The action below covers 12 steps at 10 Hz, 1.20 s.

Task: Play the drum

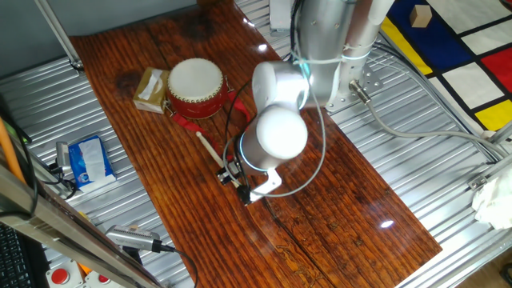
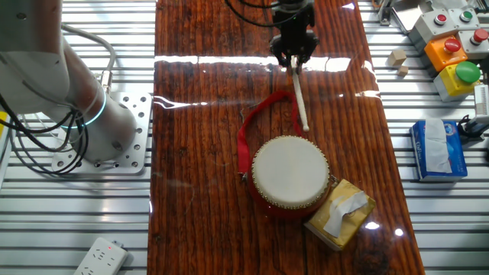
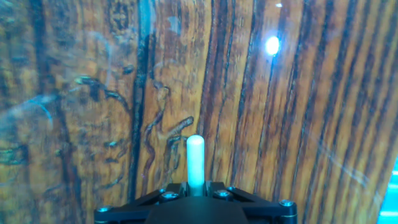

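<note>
The drum (image 1: 194, 88) has a red barrel and a cream skin and stands on the wooden table; it also shows in the other fixed view (image 2: 290, 172). Its red strap (image 2: 248, 126) loops on the table toward the gripper. My gripper (image 1: 232, 174) is low over the table, a short way from the drum, and is shut on one end of a thin light wooden stick (image 1: 210, 150). The stick (image 2: 299, 99) points toward the drum, and its tip stops just short of the rim. In the hand view the stick's short end (image 3: 195, 160) pokes out past the gripper (image 3: 195, 185).
A tan cardboard box (image 1: 150, 88) sits against the drum's far side. A blue tissue pack (image 1: 88, 160) lies on the metal surface beside the table. Button boxes (image 2: 451, 46) and small wooden blocks (image 2: 396, 57) sit off the table's edge. The arm's base (image 2: 99, 137) stands beside the table.
</note>
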{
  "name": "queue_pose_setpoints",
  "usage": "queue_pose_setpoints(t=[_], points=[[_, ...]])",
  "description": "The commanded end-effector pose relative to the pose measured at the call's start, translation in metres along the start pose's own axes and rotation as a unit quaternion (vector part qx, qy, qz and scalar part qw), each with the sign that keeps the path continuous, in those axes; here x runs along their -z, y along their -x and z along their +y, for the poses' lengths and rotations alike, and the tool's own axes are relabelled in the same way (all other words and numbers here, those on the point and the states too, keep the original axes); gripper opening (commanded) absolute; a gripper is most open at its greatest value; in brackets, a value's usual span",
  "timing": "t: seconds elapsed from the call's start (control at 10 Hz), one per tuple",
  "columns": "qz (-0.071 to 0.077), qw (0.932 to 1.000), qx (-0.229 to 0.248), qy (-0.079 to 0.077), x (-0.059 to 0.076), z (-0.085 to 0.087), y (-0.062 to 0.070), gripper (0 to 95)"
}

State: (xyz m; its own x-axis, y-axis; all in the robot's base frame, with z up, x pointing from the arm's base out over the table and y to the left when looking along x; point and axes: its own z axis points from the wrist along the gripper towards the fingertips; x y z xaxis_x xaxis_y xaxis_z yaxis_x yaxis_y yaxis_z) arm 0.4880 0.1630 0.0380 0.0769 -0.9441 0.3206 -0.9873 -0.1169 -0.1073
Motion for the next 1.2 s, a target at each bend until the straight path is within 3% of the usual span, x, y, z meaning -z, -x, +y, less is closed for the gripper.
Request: queue_pose_setpoints(t=[0.1, 0.9, 1.2], points=[[0.001, 1.0000, -0.003, -0.002, 0.002, -0.002, -0.001, 0.0], [-0.001, 0.9991, -0.043, 0.003, 0.051, -0.010, -0.020, 0.0], [-0.014, 0.9982, -0.059, 0.003, 0.062, -0.009, -0.036, 0.0]])
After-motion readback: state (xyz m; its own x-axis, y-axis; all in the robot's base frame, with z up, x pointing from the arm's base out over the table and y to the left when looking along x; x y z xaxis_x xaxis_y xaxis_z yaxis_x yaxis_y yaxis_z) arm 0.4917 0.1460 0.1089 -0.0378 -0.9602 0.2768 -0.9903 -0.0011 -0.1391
